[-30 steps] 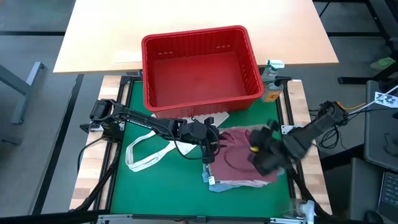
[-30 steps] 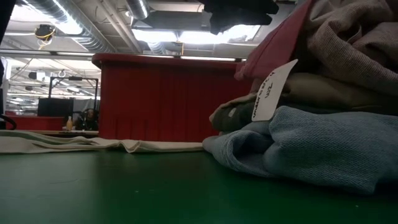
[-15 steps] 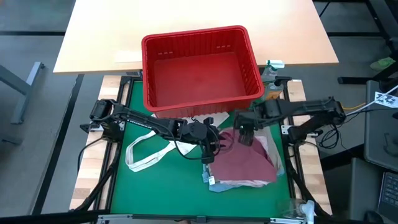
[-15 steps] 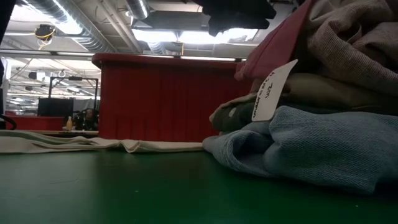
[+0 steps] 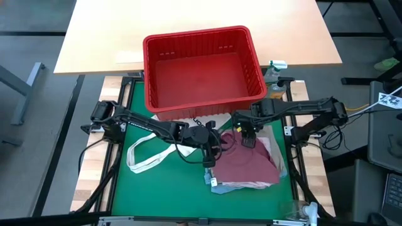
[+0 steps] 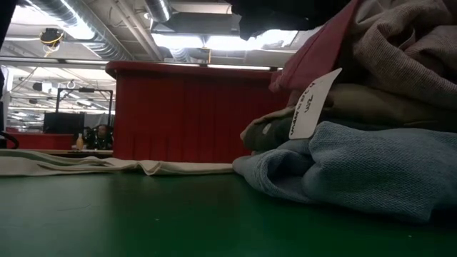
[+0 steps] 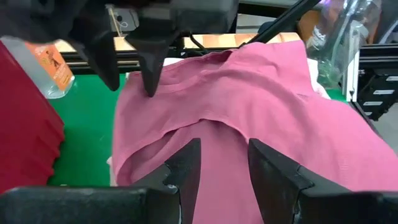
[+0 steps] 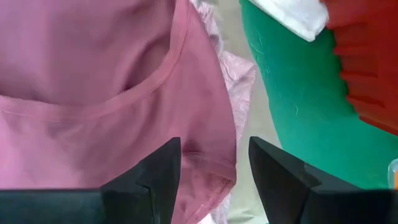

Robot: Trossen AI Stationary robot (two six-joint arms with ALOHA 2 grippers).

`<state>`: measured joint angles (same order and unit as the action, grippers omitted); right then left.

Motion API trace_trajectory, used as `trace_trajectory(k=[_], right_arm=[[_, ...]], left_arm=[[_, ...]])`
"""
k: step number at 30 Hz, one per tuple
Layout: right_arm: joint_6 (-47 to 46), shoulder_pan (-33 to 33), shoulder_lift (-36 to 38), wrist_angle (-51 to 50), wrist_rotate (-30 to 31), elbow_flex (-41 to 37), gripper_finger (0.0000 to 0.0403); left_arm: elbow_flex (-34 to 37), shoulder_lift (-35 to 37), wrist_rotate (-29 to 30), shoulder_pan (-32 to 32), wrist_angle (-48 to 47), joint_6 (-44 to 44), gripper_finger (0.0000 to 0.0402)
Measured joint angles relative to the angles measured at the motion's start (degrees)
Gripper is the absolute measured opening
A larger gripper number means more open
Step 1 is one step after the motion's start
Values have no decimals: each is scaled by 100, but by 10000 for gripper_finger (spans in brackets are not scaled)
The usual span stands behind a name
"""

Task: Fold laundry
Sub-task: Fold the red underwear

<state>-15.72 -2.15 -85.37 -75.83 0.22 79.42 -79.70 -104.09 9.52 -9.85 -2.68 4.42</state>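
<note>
The laundry (image 5: 244,164) lies in a stack on the green bench (image 5: 157,188), just in front of the red basket (image 5: 201,66) — maroon shirt (image 5: 245,162) on top, spread fairly flat, with light blue (image 6: 357,168), beige and grey-green layers under it. The lower pieces look already folded; the top shirt looks like the piece still to be folded, with its collar end toward the basket.

The left tool (image 7: 221,165) hovers open at the shirt's near-left edge, gripping nothing. The right tool (image 8: 211,165) hangs open over the collar, also empty, its tips well above the cloth.

The high view shows the white tote (image 5: 151,154) lying well left of the stack. The low view shows the stack's layers and a white tag (image 6: 308,106) — the wrist views show the collar seam and a mottled pink edge (image 8: 239,68) beneath.
</note>
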Motion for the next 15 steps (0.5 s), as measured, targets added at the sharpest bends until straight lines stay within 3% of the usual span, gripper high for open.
trace_trajectory(k=[10,15], right_arm=[[102,-5,-1,143,10,-87,183],[104,-9,-1,114,-151,-87,127]], left_arm=[[0,0,2,-164,0,-1,127],[0,0,2,-242,-61,-1,127]])
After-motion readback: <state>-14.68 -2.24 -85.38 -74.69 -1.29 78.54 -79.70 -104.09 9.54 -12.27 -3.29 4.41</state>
